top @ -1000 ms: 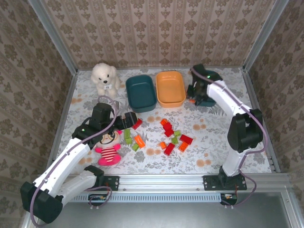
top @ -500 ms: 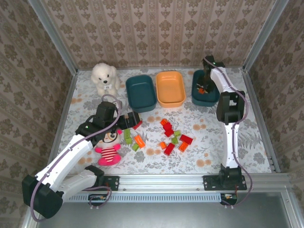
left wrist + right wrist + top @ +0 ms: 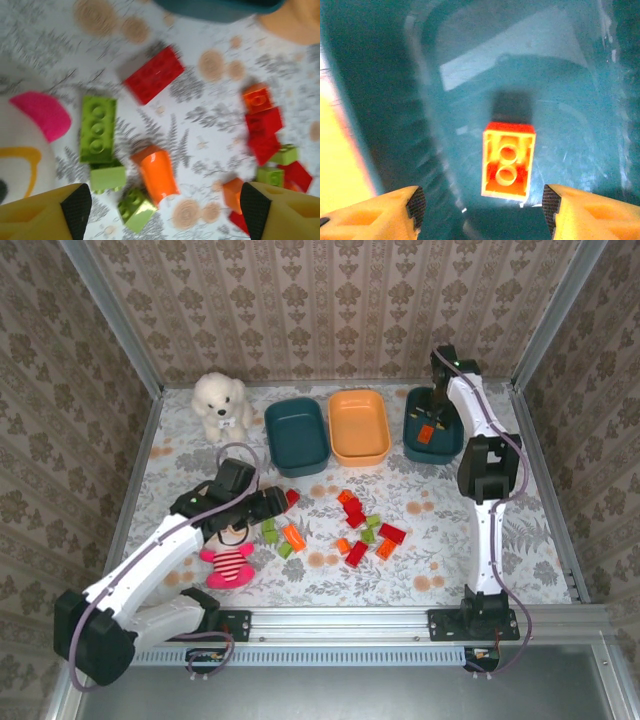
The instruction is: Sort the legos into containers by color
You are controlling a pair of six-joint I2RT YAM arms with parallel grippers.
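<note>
Red, orange and light green legos (image 3: 365,530) lie scattered mid-table. My left gripper (image 3: 275,502) hovers open above their left group: a red brick (image 3: 154,75), a long green brick (image 3: 97,129) and an orange brick (image 3: 159,175) show between its spread fingers (image 3: 75,205). Along the back stand a dark teal tub (image 3: 297,435), an orange tub (image 3: 359,427) and a second teal tub (image 3: 412,435). My right gripper (image 3: 437,415) hangs open over that second tub. One orange brick (image 3: 507,162) lies studs-down on its floor, free of the fingers (image 3: 415,202).
A striped pink doll (image 3: 230,555) lies just left of the left gripper, its face at the edge of the left wrist view (image 3: 25,135). A white plush dog (image 3: 222,405) sits at the back left. Patterned walls close in the table.
My right arm swung from beside the orange tub to over the right teal tub, and the orange brick now lies loose inside. My left gripper sank toward the bricks.
</note>
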